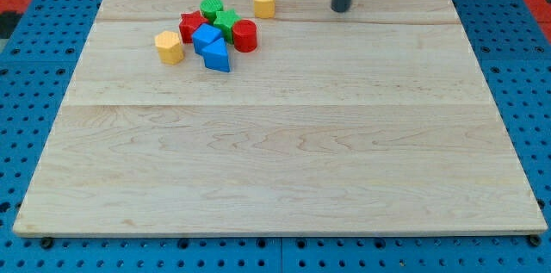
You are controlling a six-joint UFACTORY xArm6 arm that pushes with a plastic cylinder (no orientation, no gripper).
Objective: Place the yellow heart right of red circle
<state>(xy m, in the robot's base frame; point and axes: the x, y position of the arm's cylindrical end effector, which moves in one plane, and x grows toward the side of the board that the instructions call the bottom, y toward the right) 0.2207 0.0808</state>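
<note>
The yellow heart (264, 3) lies near the view's top edge of the wooden board (284, 152), up and right of the red circle (244, 36). The red circle sits at the right end of a tight cluster. My tip (342, 9) rests on the board near the top, well to the right of the yellow heart and apart from every block.
The cluster at the top left holds a green round block (211, 8), a green star (226, 22), a red star (191, 26), and two blue blocks (207, 38) (218, 57). A yellow hexagon (170, 47) lies to its left. A blue pegboard (516, 40) surrounds the board.
</note>
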